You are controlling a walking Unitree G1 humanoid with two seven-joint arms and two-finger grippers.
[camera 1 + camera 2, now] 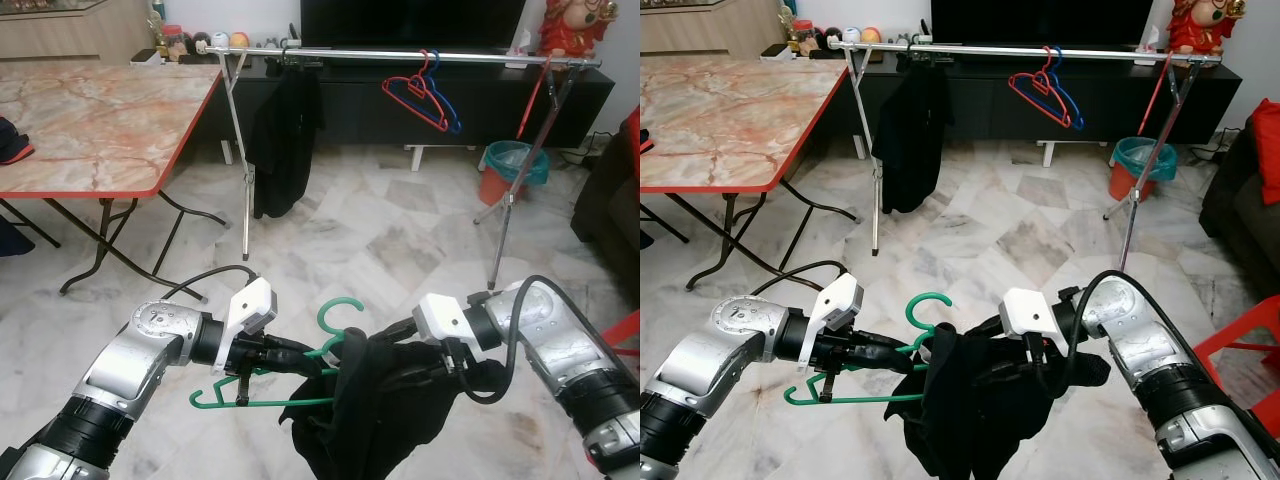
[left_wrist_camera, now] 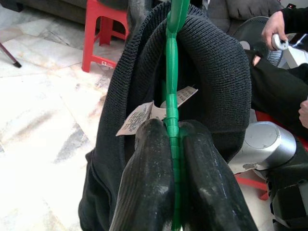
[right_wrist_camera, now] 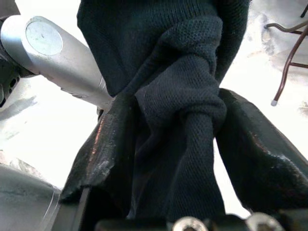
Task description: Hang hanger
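The green hanger (image 1: 290, 385) is pinched between the closed fingers of the left claw (image 2: 172, 159), high above the marble floor (image 1: 380, 240). The black knit garment (image 1: 970, 410) draped on it sits between the open fingers of the right claw (image 3: 180, 144).

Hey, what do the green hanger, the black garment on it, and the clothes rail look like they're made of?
Green hanger: probably moulded plastic, with uniform glossy colour and a ridged seam where the left gripper pinches it.
Black garment: knitted fabric, perhaps wool or acrylic; ribbed loops show, matte, bunched between the right gripper fingers.
Clothes rail: metal tube, likely chromed or polished steel, given its bright reflective sheen.
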